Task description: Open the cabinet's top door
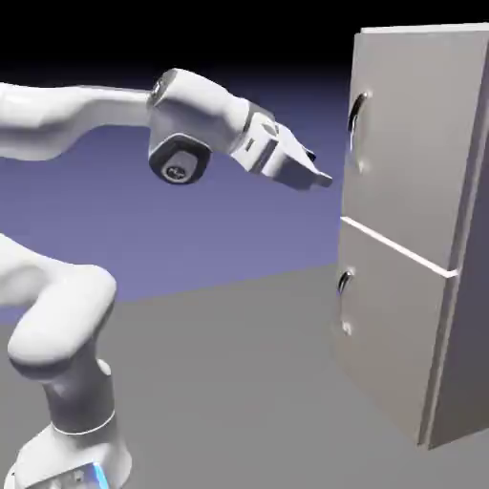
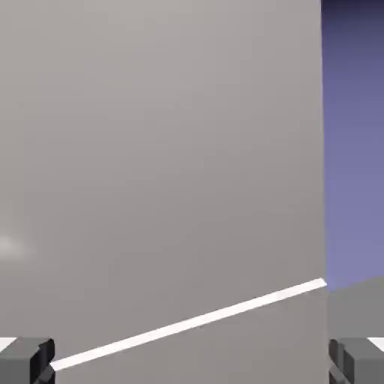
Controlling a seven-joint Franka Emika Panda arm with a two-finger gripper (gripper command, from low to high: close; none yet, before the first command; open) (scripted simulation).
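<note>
Jaws wide, clear of top door [image 1: 406,134] edge, floor open.

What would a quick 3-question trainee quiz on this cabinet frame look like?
1. True or false: the gripper is open.
2. Is the top door open or shut?
3. The gripper is: A) on the top door's handle, B) short of the cabinet, touching nothing, C) on the lower handle.

Key: 1 true; 2 shut; 3 B.
</note>
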